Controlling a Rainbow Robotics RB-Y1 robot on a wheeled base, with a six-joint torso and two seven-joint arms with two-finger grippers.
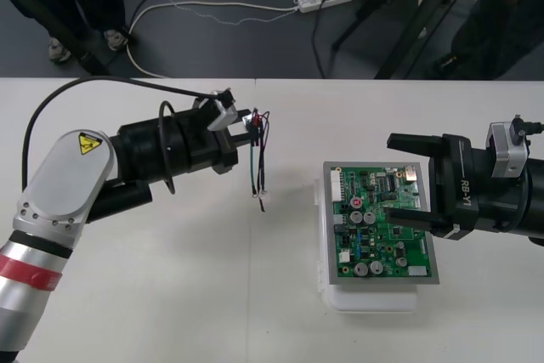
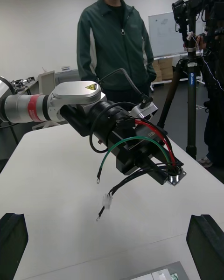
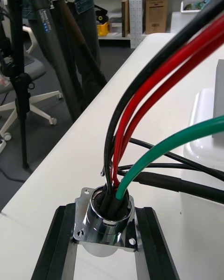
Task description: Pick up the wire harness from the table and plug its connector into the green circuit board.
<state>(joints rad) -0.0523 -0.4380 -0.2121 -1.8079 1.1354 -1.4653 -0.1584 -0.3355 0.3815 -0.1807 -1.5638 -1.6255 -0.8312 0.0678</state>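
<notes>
Harness wires (image 3: 158, 81) showing red, blk & green; socket (image 3: 105, 217) gleaming silver. Left gripper (image 1: 245, 129) fingers (image 3: 51, 247) looking blk. Right gripper (image 1: 389, 174) body looking blk w/ white lettering. Board (image 1: 374, 252) showing green w/ silver-topped & blk parts, its base (image 1: 374, 299) looking white. Left arm (image 1: 59, 184) showing silver w/ red ring (image 1: 25, 268) & yellow-blk warning sticker (image 1: 90, 143). Table (image 1: 170, 295) looking plain off-white; floor strip (image 1: 212, 40) looking dark grey.

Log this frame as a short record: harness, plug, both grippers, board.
wire harness: held above the table, wires dangling
metal socket: clamped between the left gripper's fingers
plug: hanging free, not in the board
left gripper: shut on the socket, left of the board
right gripper: open, at the board's right side
circuit board: on its white base
</notes>
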